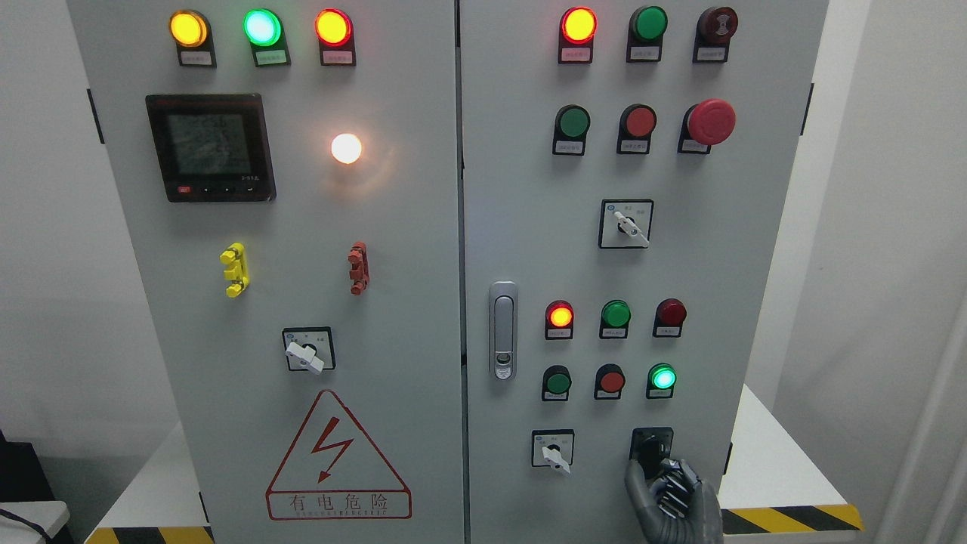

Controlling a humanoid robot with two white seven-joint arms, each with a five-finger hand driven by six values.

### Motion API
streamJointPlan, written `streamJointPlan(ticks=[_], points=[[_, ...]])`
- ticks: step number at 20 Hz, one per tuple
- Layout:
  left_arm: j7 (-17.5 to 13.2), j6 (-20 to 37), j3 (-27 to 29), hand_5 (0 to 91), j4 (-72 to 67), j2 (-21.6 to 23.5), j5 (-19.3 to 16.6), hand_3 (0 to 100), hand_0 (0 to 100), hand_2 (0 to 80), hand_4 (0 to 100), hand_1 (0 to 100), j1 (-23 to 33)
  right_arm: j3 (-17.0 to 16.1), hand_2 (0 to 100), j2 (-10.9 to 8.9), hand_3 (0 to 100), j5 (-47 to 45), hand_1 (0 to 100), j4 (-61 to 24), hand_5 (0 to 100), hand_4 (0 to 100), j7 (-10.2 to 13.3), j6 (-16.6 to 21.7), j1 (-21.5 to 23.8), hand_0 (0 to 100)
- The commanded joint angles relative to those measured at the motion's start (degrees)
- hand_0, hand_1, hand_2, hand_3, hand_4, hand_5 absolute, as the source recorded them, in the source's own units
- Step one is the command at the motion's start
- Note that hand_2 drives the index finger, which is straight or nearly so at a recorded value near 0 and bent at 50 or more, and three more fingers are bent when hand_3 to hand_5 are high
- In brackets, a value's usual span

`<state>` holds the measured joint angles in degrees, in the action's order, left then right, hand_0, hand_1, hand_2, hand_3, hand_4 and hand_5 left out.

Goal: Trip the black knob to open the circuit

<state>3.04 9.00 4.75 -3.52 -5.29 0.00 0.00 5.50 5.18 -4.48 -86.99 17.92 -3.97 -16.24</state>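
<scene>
While the right hand curls its fingers at the black knob low on the right door — apparently gripping it — the turn itself looks still to do, since lamps glow

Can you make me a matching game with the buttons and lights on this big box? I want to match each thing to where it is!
Things:
1. black knob
2. big red mushroom button
3. small screen
4. lightning warning sign

Places:
A. upper left, under three lit lamps
B. bottom of the left door
C. upper right of the right door
D. bottom right, at the right hand

Right pairs: 1-D, 2-C, 3-A, 4-B
</scene>
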Motion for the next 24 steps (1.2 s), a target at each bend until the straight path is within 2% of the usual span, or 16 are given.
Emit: streamJointPlan(ticks=[1,11,24], points=[[0.0,0.0,0.0,0.0,0.0,0.0,-1.9,0,12,0.0,0,39,-0.4,0.0,55,0.01,89,0.0,76,0.2,98,95,-0.1,0.5,0.0,38],[0.0,0.0,0.0,0.0,0.0,0.0,-1.8,0,12,0.0,0,39,-0.4,0.0,57,0.01,90,-0.7,72,0.6,98,95,-0.4,0.5,-0.1,40],[0.0,0.0,0.0,0.0,0.0,0.0,-1.8,0,12,0.0,0,39,-0.4,0.0,60,0.01,92,-0.7,69,0.6,98,96,-0.4,0.5,-0.2,35]])
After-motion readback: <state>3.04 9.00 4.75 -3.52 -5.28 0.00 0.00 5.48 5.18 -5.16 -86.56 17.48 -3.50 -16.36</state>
